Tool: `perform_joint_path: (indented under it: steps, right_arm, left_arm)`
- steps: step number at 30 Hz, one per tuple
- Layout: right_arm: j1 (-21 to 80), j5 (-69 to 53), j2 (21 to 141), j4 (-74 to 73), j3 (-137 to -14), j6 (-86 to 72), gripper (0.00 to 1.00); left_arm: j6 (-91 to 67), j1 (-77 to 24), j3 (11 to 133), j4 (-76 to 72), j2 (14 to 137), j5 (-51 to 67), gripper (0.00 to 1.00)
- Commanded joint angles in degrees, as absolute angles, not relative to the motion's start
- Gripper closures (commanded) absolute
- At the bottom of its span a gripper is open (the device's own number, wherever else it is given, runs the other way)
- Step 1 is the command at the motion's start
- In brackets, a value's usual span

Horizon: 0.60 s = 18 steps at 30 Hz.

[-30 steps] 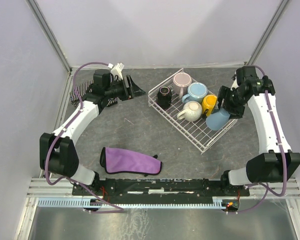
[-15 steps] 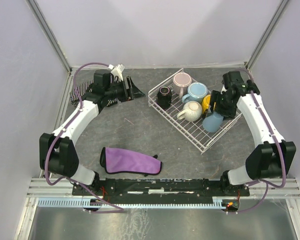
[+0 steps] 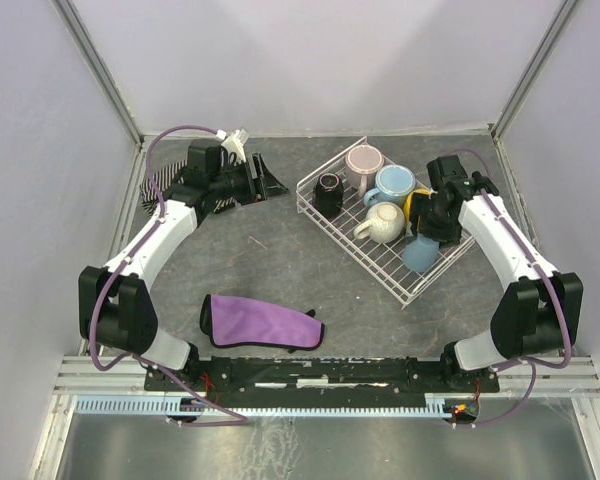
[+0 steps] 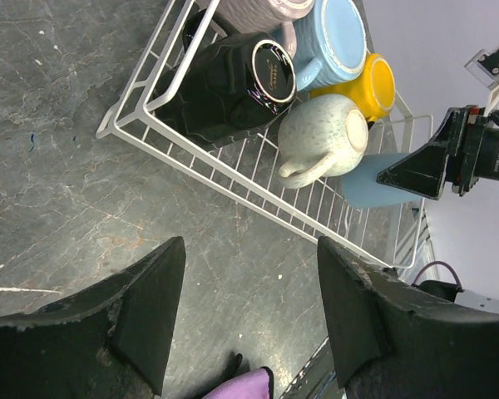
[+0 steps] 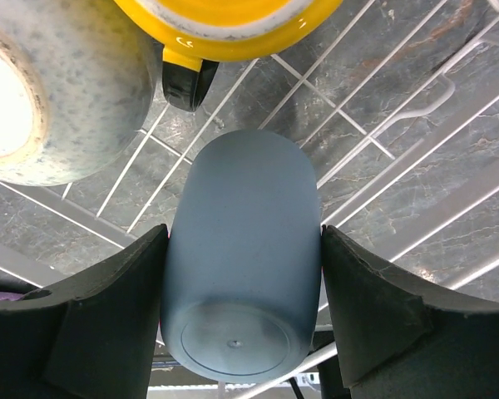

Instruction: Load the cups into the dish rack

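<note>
My right arm's fingers (image 5: 108,332) clamp the dusty-blue handleless ceramic cup (image 5: 245,258) by its sides, base towards the wrist, mouth pointing away over the white wire dish rack (image 3: 378,262), just beside the yellow mug (image 5: 233,21).

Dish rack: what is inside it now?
Black cup, pink cup, light-blue cup, cream cup, yellow cup partly covered by the right gripper, whose jaws hold the dusty-blue cup.

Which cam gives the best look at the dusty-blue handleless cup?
Right wrist: the dusty-blue cup fills the frame, base toward the camera, clamped between the right pincer fingers over the dish rack wires. Top external shows it small, beside the right arm. Left wrist shows only a blue patch behind a pincer finger.
</note>
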State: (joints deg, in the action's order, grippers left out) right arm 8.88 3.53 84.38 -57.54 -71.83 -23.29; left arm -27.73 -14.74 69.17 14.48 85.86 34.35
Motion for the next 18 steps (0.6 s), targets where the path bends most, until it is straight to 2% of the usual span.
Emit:
perform_joint_path:
  steps: [1,10,14,18]
  right_arm:
    - [9.8,4.5,84.6,-53.5,-71.0,-24.8,0.99]
    - [11.8,4.8,85.5,-51.9,-70.2,-26.1,0.99]
    - [12.5,5.5,85.8,-51.2,-69.6,-26.4,0.87]
    - [12.9,6.6,85.5,-50.9,-69.2,-26.3,0.70]
  left_arm:
    - [-24.5,-14.7,71.1,14.3,84.2,33.6,0.29]
    - [-24.0,-14.7,70.8,15.4,83.7,32.7,0.29]
    - [-23.9,-14.7,70.7,15.6,83.4,32.5,0.29]
    - [-23.8,-14.7,70.8,15.9,83.1,32.3,0.29]
